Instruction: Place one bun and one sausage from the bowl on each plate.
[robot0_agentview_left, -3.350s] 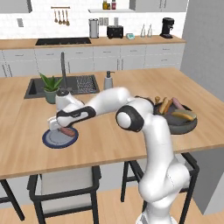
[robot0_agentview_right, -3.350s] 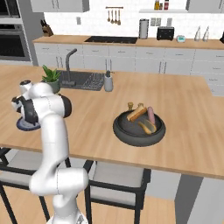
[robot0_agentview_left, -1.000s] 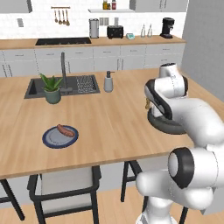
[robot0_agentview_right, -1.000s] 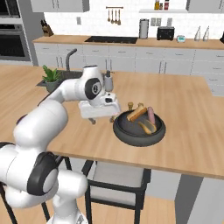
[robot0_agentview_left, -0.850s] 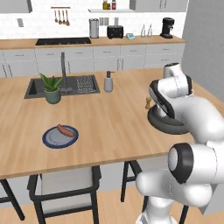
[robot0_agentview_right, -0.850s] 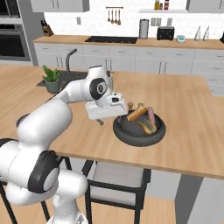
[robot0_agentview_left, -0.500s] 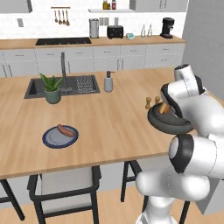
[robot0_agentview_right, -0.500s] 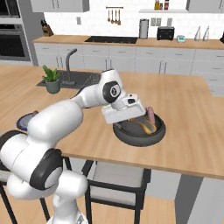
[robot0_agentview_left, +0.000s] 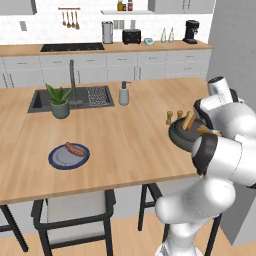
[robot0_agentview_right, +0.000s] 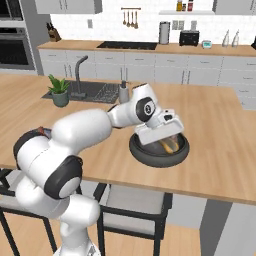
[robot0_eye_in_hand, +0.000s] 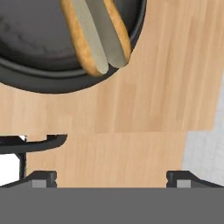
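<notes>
The dark round bowl (robot0_agentview_right: 150, 152) stands on the wooden island near its front edge. My gripper (robot0_agentview_right: 162, 137) hangs open just above it with nothing between its fingers. In the hand view a split tan bun (robot0_eye_in_hand: 98, 35) lies in the bowl (robot0_eye_in_hand: 39, 74) at the top, and the gripper (robot0_eye_in_hand: 112, 177) is over bare wood beside the rim. Tan ends of food (robot0_agentview_left: 187, 120) stick up from the bowl (robot0_agentview_left: 178, 138), half hidden by my arm. Far left, a sausage (robot0_agentview_left: 75, 149) lies on the blue-rimmed plate (robot0_agentview_left: 56, 160).
A sink (robot0_agentview_left: 100, 96) with a tap, a potted plant (robot0_agentview_left: 60, 102) and a soap dispenser (robot0_agentview_left: 123, 94) stand at the back of the island. Stools (robot0_agentview_left: 75, 210) are tucked under the front edge. The counter's edge (robot0_eye_in_hand: 192, 131) runs close to the gripper.
The arm has swung right from the blue-rimmed plate across the island to the bowl. The sausage stays on that plate. The gripper stays open.
</notes>
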